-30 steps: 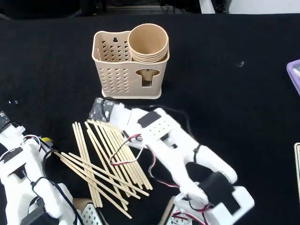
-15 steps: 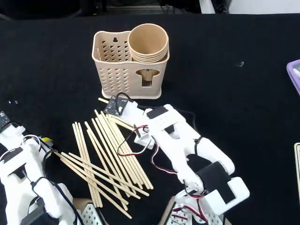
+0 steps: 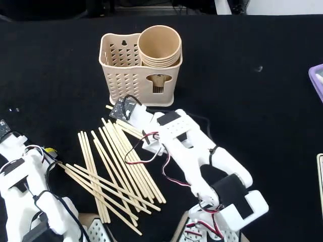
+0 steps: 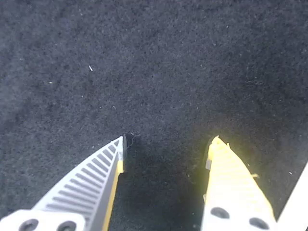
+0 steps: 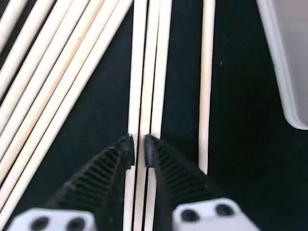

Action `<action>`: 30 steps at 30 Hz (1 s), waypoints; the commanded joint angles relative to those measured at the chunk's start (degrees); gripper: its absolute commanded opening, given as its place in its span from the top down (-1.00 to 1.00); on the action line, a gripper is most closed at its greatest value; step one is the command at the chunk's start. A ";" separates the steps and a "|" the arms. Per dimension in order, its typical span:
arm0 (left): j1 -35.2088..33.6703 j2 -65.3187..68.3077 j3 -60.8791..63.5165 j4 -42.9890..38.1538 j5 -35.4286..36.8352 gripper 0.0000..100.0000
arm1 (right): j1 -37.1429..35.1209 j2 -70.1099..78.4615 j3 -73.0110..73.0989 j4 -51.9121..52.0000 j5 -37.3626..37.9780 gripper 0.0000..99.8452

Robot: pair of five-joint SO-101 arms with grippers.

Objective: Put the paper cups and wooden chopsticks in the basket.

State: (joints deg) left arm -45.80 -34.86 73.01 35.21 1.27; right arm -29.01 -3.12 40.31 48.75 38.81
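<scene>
Right gripper [image 5: 138,144]: jaws pinched nearly together on one of the wooden chopsticks [image 5: 142,86], at the heap's upper end, just below the basket [image 3: 126,83] in the high view. Left gripper [image 4: 166,142]: jaws spread wide over bare cloth [image 4: 144,57], lower left.

Step judged: picking up sticks. Next move calls for lifting, tipping upright, then lowering into the basket's vacant left compartment. Paper cups [image 3: 159,45] sat stacked in its right compartment.
</scene>
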 commanded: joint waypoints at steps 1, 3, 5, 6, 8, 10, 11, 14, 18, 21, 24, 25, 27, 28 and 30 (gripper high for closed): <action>0.75 -0.62 -0.84 -0.79 -0.53 0.44 | -2.11 -0.92 0.31 -0.53 0.09 0.77; 0.75 -0.62 -0.84 -0.79 -0.53 0.44 | -2.20 -0.92 1.10 -0.88 0.09 0.77; 0.75 -0.62 -0.84 -0.79 -0.53 0.44 | -2.20 -0.84 1.36 -1.32 0.09 0.77; 0.75 -0.62 -0.84 -0.79 -0.53 0.44 | -2.11 -0.84 1.54 -1.67 0.09 0.77; 0.75 -0.62 -0.84 -0.79 -0.53 0.44 | -2.02 -0.22 1.54 -2.02 0.09 0.76; 0.75 -0.62 -0.84 -0.79 -0.53 0.44 | -2.02 1.27 1.01 -2.20 0.09 0.75; 0.66 -0.62 -0.84 -0.79 -0.53 0.44 | -2.20 2.24 0.84 -2.73 0.09 0.74; 0.66 -0.62 -0.84 -0.79 -0.53 0.44 | -2.81 4.09 -0.31 -2.81 0.09 0.75; 0.66 -0.62 -0.84 -0.79 -0.53 0.44 | -3.52 4.35 -0.84 -1.14 0.62 0.76; 0.66 -0.62 -0.84 -0.79 -0.53 0.44 | -4.31 4.35 -0.66 -1.14 0.62 0.96; 0.66 -0.62 -0.84 -0.79 -0.53 0.44 | -3.87 4.18 -0.92 -1.14 0.62 0.98; 0.66 -0.62 -0.84 -0.79 -0.53 0.44 | -3.43 3.82 -1.45 -0.79 0.53 0.98; 0.66 -0.62 -0.84 -0.79 -0.53 0.44 | -2.37 1.89 -3.21 1.14 0.53 0.98; 0.66 -0.62 -0.84 -0.79 -0.53 0.44 | -1.76 0.31 -4.53 2.64 0.53 0.98; 0.66 -0.62 -0.84 -0.79 -0.53 0.44 | -0.62 -3.47 -7.25 5.71 0.44 0.98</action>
State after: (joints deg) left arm -45.80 -34.86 73.01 35.21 1.27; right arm -31.56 -0.48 38.29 50.95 38.81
